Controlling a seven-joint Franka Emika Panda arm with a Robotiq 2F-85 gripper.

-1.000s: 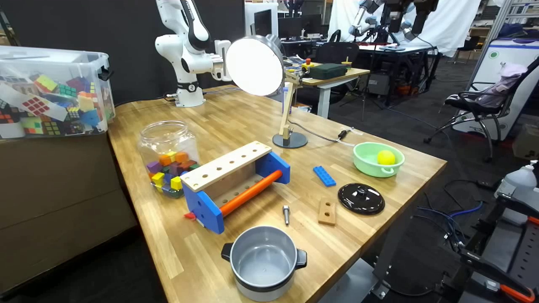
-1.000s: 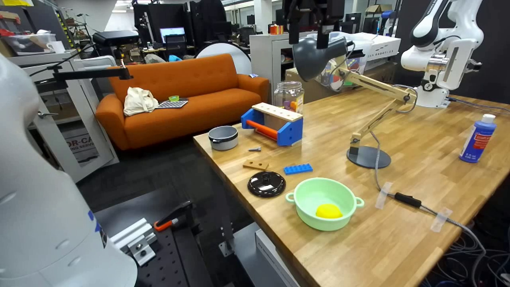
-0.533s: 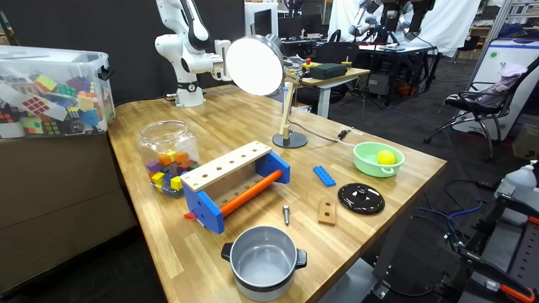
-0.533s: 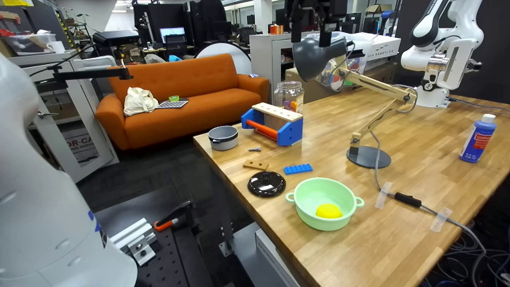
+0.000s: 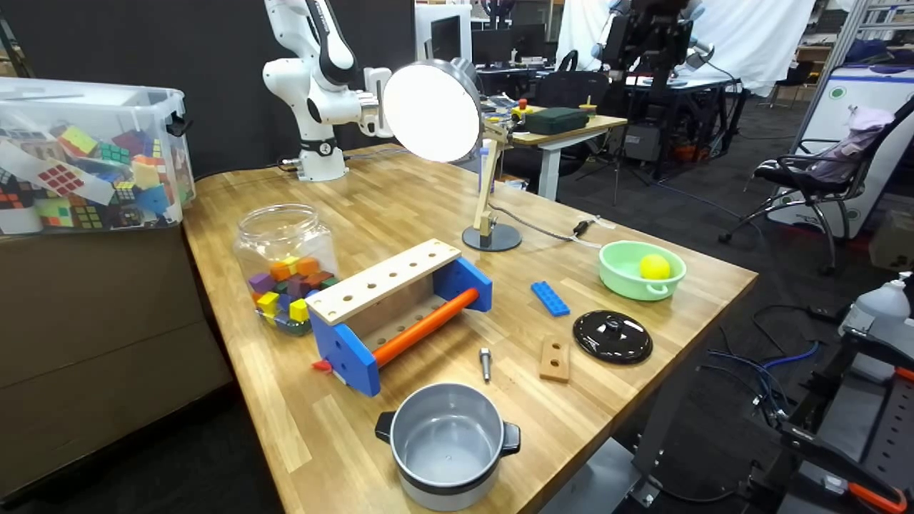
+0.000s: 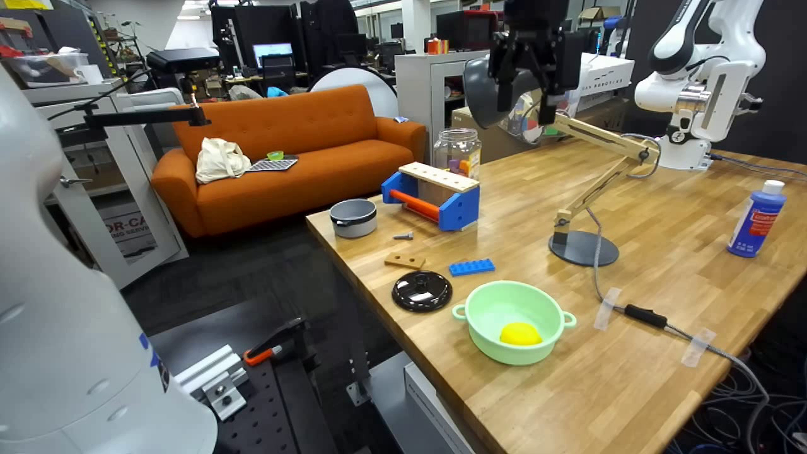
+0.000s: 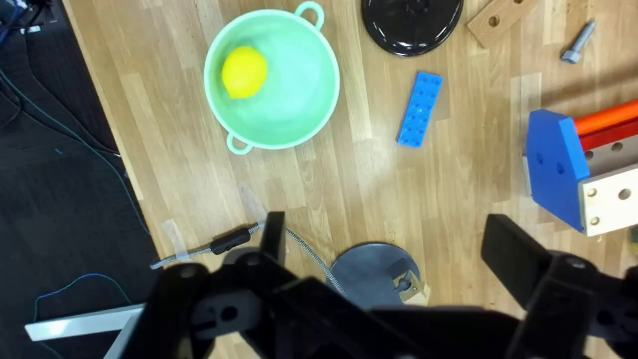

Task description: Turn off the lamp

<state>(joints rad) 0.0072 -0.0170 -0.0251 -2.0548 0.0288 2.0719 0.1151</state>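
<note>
A: How is the gripper set, up close?

B: Its jaws stand wide apart, grasping nothing, well above the table.

A: And the lamp?

B: Lit, as an exterior view shows. On a dial centred in the wrist view, its foot sits at five o'clock, partly hidden by the gripper. An exterior view puts the gripper across part of its head; whether there is a gap cannot be told. If they are close, lowering the gripper or a sideways swing could knock the lamp over.

A: Then the cord switch, at eight o'clock?

B: Farther off, and the likely target. A press with the jaws this wide might straddle it, or one finger might land off-centre and roll it, loosening the tape strips on either side.

A: Beyond that, the green bowl at eleven?

B: Probably safe, unless a low approach strays from eight o'clock and catches its rim.
</note>
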